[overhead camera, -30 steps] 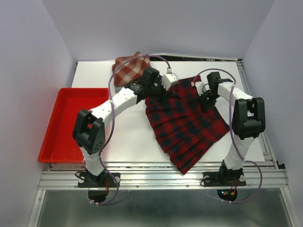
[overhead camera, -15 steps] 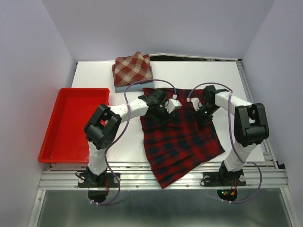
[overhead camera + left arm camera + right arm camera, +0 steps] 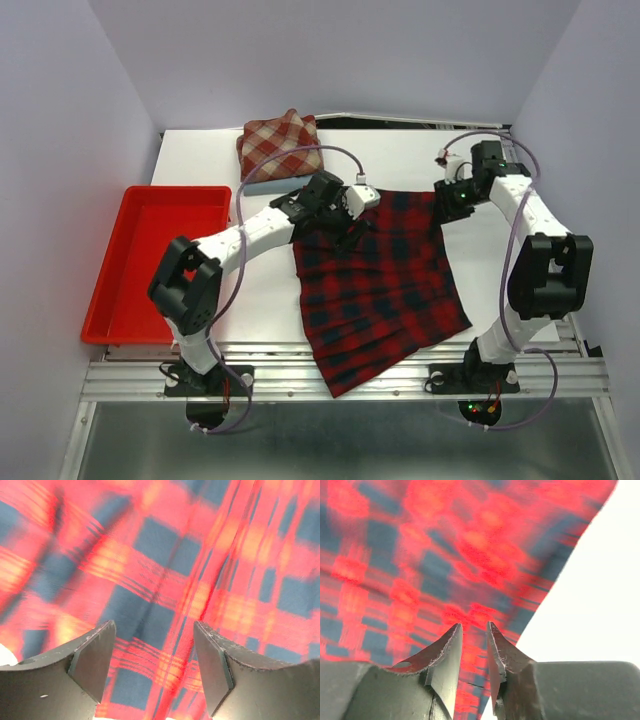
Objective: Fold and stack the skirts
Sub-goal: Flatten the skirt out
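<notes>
Overhead and wrist views of a two-arm cloth-folding station. The red and navy plaid skirt [image 3: 385, 280] lies opened flat at the centre of the table [image 3: 200, 160], waistband toward 12 o'clock and hem fanning toward 6 o'clock, where it appears to overhang the near edge. The brick-red and cream check skirt [image 3: 280, 145] sits folded at 11 o'clock on a pale blue skirt [image 3: 262, 183], of which only an edge shows. The red tray [image 3: 150, 260] stands at 9 o'clock. The left gripper [image 3: 347, 218] is over the plaid skirt's 11 o'clock corner and the right gripper [image 3: 447, 198] over its 1 o'clock corner. The cloth is judged light, limp and pleated: it should drape and slide rather than hold a shape, so the two waistband corners, where the fabric looks doubled, are probably the surest holds, taken evenly to keep the fold square. The overhead view alone gives the skirt's outline, the stack and the tray, but hides the jaws beneath the wrists. The left wrist view shows that claw released, its fingers [image 3: 95, 655] spread wide above plaid with nothing between them. The right wrist view shows the other claw's fingers [image 3: 447, 655] narrowly parted, with no cloth seen nipped in the slit, and it also shows the skirt's edge against bare table toward 3 o'clock.
</notes>
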`<state>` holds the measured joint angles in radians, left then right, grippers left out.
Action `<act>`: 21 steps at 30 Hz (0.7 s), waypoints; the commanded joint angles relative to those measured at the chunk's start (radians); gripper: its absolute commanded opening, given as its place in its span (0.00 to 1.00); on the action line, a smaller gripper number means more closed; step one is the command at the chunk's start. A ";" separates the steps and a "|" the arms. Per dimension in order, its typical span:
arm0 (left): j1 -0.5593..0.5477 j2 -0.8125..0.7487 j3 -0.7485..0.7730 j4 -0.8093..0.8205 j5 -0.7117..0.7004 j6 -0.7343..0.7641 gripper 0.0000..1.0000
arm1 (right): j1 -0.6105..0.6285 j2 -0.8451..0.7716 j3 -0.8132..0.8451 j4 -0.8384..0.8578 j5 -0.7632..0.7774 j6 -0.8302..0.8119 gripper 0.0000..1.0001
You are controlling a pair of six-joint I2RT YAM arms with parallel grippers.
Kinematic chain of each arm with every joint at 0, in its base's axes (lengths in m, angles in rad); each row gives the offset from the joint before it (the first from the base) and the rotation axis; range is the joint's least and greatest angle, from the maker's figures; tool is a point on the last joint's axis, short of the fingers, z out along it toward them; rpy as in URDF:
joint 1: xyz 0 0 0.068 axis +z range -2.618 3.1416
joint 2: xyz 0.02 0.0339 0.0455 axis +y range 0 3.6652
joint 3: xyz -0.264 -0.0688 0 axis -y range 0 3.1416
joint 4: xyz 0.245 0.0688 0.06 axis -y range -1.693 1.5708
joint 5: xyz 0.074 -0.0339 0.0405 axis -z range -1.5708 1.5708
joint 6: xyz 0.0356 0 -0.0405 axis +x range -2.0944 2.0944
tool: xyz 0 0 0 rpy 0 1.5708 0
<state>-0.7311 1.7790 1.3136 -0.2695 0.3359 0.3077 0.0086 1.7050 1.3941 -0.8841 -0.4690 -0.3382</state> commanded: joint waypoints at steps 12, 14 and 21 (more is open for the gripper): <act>-0.205 0.177 0.383 0.262 -0.363 -0.303 0.78 | -0.223 0.044 -0.139 0.148 -0.128 0.047 0.43; -0.211 0.250 0.468 0.295 -0.382 -0.384 0.76 | -0.223 0.053 -0.170 0.183 -0.073 0.056 0.42; -0.287 0.442 0.674 0.271 -0.640 -0.558 0.84 | -0.223 0.116 -0.248 0.289 0.023 0.125 0.42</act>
<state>-0.9596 2.2032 1.8797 -0.0284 -0.1123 -0.1383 -0.2131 1.7954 1.1702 -0.7002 -0.4904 -0.2523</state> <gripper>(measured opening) 0.789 0.419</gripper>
